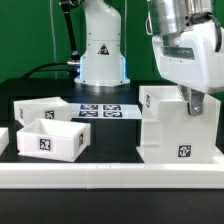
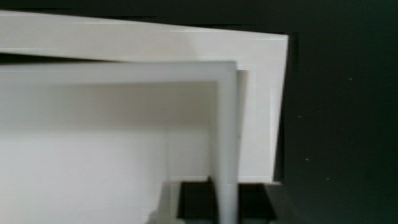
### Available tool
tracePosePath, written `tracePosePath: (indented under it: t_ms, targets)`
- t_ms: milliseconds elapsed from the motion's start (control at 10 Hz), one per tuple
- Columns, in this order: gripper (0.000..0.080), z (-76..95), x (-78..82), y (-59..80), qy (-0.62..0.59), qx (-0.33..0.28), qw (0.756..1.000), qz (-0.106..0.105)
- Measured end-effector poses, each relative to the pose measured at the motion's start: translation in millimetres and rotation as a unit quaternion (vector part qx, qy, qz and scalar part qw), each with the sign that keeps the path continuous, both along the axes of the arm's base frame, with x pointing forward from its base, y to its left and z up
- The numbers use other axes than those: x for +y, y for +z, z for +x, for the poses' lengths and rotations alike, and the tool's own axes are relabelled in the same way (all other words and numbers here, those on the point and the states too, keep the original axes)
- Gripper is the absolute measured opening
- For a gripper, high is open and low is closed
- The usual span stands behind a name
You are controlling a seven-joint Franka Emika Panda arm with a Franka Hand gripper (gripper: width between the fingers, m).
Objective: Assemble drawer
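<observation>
**ITEM: DRAWER HOUSING, HELD BY ONE WALL; TRAYS NOT YET FITTED**

Large white cube-like hollow plastic housing (image 1: 165,130), with a black-and-white square tag on its front face, stood upright on the black table (image 1: 112,138); the wrist view looked down into its hollow (image 2: 107,130), so the opening was judged to face upward.

Two-finger gripper (image 1: 190,104) stood over the housing's upper edge; its jaws were narrow, one either side of a thin wall; the dark fingertips (image 2: 192,205) lay against that wall in the wrist view, so the pincer was judged to be clamped on the housing. Gripping the rim gave purchase on a body too broad to span; the likely purpose was to shift or turn the housing so that it could take the trays.

Two small white rectangular plastic trays, the nearer tray (image 1: 50,142) and the farther tray (image 1: 38,108), sat well apart from the housing on the exterior view's left; they were close to each other, but whether they touched could not be told; neither was inside the housing.

Flat white marker board (image 1: 100,109) lay behind the housing, toward the exterior view's left; white robot base (image 1: 100,55) stood farther behind.

Long white border rail (image 1: 110,178) ran just in front of the housing's foot; it was judged the nearest check on any forward slide.
</observation>
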State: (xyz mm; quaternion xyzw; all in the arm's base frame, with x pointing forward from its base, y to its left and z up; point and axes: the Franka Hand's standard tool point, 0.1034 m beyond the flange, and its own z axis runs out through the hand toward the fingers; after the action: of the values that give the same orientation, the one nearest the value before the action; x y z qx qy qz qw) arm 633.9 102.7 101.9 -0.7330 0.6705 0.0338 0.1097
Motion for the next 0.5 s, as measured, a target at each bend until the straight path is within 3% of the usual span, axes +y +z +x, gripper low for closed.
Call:
tracePosePath:
  t_ms: [400,500]
  targets:
    - [0.0038,11.2,-0.7,-0.1,0.001,0.007,1.0,0.003]
    - [0.0119,10.9,-0.3,-0.3,0.003,0.007,1.0,0.003]
